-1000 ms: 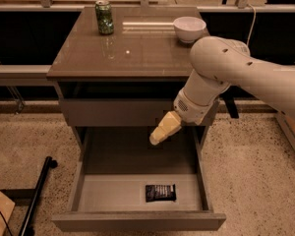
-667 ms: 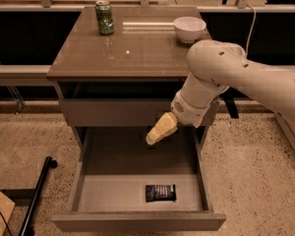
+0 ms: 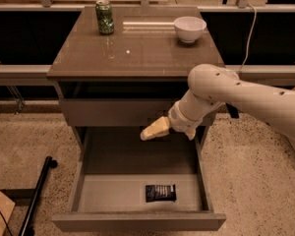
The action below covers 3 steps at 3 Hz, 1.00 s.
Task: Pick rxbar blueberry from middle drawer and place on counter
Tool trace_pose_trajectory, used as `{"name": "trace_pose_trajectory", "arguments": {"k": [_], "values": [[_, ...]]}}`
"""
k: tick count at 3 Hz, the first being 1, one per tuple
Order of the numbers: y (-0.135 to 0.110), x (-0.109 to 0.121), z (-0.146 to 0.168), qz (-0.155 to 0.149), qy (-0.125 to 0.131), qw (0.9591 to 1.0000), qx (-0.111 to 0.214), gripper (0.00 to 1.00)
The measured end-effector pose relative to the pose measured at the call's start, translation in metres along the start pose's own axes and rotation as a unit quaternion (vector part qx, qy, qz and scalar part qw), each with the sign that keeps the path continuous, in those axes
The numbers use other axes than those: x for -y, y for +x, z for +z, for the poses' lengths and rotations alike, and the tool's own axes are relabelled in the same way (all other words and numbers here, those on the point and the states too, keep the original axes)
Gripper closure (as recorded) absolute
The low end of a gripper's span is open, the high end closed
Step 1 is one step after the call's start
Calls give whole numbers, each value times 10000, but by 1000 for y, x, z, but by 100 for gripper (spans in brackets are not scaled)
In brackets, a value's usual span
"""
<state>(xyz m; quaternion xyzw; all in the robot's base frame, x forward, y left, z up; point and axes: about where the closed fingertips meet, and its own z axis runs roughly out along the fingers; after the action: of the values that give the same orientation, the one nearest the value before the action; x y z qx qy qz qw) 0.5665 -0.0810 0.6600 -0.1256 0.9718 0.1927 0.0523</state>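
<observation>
A green can (image 3: pixel 105 16) stands upper left on the counter (image 3: pixel 137 58); the gripper (image 3: pixel 146 133) hangs mid-frame above the open middle drawer (image 3: pixel 137 221), its opening impossible to tell; the rxbar blueberry (image 3: pixel 161 192) lies flat on the drawer floor, lower centre; a white bowl (image 3: pixel 190 28) sits upper right.

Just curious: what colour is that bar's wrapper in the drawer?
Dark navy-black, pale lettering, on the rxbar blueberry, camera view. The gripper hovers above the middle drawer.
</observation>
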Motion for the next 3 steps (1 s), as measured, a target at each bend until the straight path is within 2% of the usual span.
{"name": "trace_pose_trajectory", "arguments": {"k": [1, 2, 3], "values": [[-6, 14, 34, 504, -79, 9987, -38, 0], [-5, 28, 70, 946, -48, 9952, -247, 0], [-3, 29, 72, 980, -49, 9948, -271, 0]]}}
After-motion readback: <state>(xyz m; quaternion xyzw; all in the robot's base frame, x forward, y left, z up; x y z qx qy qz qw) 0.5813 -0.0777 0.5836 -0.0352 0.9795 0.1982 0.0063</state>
